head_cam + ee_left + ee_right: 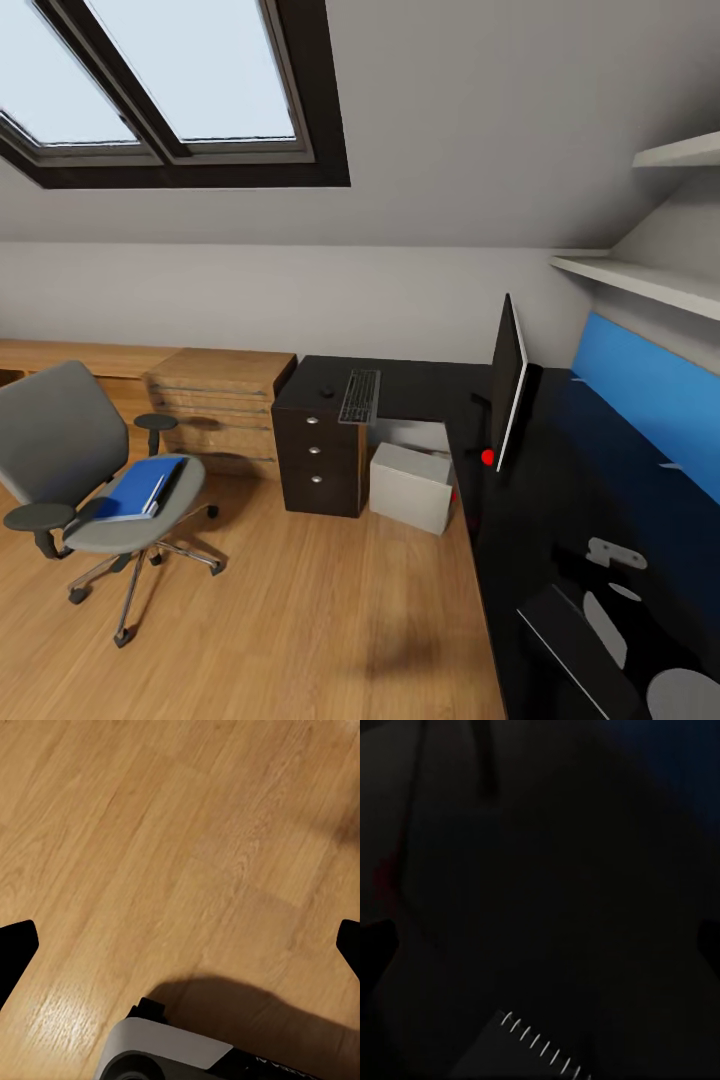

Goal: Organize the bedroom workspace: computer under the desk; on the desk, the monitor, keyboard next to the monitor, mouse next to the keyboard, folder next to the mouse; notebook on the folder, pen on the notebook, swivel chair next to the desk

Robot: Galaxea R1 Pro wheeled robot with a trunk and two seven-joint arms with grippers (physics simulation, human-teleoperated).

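STEP: fetch folder, judged | LOC: folder flat on swivel chair seat, well apart from counter; keyboard, mouse, monitor on counter | FINGERS: left spread wide, empty, over floor; right too dark, cannot tell | NEXT: approach chair, likely left arm.
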